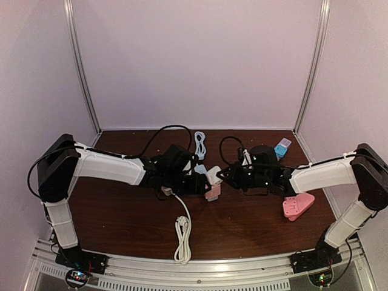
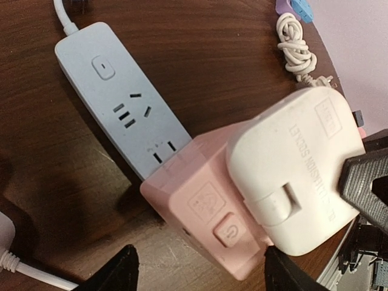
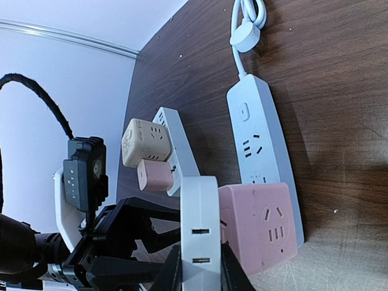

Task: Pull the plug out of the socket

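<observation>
A white plug is seated in the side of a pink cube socket, which sits on the end of a pale blue power strip lying on the table. My right gripper is shut on the white plug, one finger on each flat face; the pink cube is just to its right. My left gripper is open, its fingertips standing on either side of the cube's near end. In the top view the plug and the cube lie between both grippers.
A second white strip carrying a beige cube and a small pink charger lies to the left. A coiled white cable lies at the front centre, a pink wedge-shaped item at the right, and a blue cable at the back.
</observation>
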`<state>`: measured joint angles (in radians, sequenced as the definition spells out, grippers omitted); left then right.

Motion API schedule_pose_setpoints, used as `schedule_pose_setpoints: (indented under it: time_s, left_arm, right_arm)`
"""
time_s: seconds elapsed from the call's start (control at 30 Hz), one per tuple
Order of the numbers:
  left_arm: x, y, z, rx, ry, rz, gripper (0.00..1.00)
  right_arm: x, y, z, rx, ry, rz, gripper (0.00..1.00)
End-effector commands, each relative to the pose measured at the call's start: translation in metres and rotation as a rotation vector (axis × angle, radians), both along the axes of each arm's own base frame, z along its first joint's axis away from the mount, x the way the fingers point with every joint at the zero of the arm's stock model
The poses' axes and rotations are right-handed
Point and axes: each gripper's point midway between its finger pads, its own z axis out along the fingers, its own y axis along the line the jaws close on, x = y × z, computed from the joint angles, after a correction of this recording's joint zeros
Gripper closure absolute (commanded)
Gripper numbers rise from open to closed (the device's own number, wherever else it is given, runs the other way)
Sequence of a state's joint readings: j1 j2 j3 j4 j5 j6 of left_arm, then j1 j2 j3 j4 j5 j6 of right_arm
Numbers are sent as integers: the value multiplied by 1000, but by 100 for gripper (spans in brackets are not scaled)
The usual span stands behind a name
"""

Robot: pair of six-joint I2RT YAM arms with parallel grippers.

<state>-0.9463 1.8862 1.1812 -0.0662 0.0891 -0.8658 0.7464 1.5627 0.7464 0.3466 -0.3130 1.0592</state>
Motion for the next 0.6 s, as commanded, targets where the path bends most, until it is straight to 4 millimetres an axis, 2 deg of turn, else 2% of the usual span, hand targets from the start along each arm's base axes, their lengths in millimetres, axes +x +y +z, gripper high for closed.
schedule_pose_setpoints:
  time_s: [0.0,0.2,0.43,0.57]
  left_arm:
    - [0,15,-30,111,25,25,28]
    - [1,20,-33,140,28,45,28]
    - [14,28,-30,182,5,106,28]
    - [15,36,-36,204,19,133,28]
  right_arm:
    - [-23,-2,-37,-22,134,30,100]
    - [-25,-2,-34,29,138,25,100]
    - [-27,-3,-31,49,138,31,100]
    - [-26,-4,-27,64,129,26,100]
